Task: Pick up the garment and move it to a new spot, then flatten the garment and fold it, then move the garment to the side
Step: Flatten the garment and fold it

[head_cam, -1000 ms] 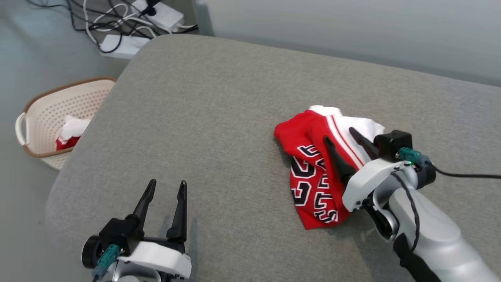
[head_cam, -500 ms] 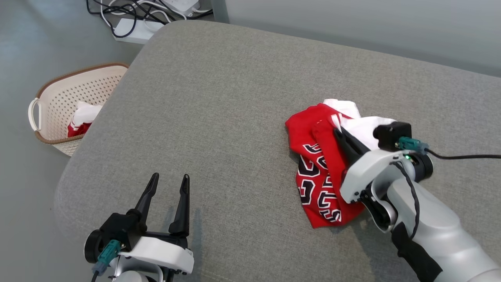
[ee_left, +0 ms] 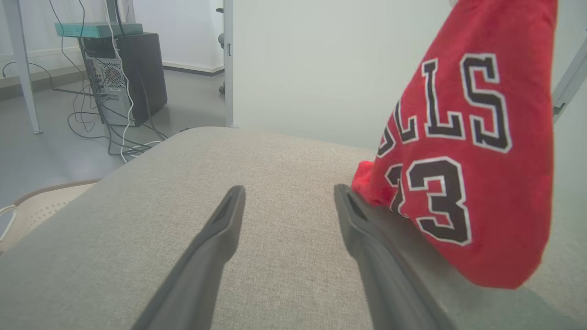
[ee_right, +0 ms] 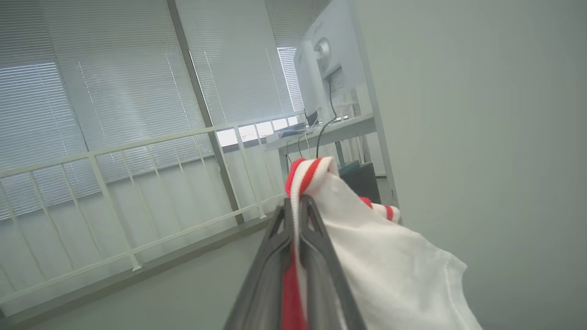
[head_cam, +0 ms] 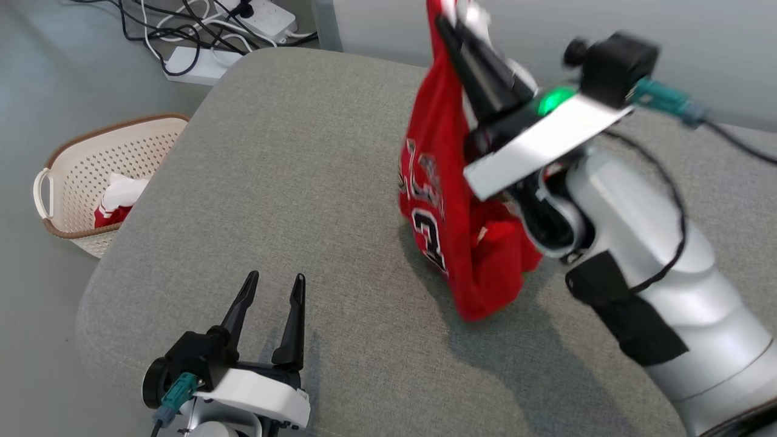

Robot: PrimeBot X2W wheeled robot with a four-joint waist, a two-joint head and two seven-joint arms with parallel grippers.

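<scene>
Grey fabric covers a big soft cushion (head_cam: 315,182), and the head view looks down on it. The right gripper (head_cam: 442,23) is up high near the top of the picture. Its two dark fingers are pinched tight on the garment (head_cam: 443,182), a red shirt with black and white letters and numbers. The garment hangs down from the fingers in a long bunch. Its low end is right by the cushion, but I cannot tell if it touches. The left gripper (head_cam: 275,279) sits low on the left, well apart from the garment. Its fingers are spread and hold nothing. Off the cushion's left edge, a pale basket (head_cam: 73,164) with little holes stands on the floor (head_cam: 36,91). A red and white bundle (head_cam: 118,194) lies in it. White power strips (head_cam: 194,64) and wires (head_cam: 182,24) lie on the floor past the far edge.

The left wrist view looks along the left gripper's spread fingers, with bare cushion between them. The garment hangs to the right and shows a big 23 with letters above it. A black computer box (ee_left: 124,78) stands far off on the left.

The right wrist view shows the right gripper's fingers pressed together on the red and white striped edge of the garment. A white part of the garment falls away to the right. Behind are window blinds (ee_right: 91,82), a white rail (ee_right: 137,151) and a desk (ee_right: 321,130) with a screen (ee_right: 316,78).
</scene>
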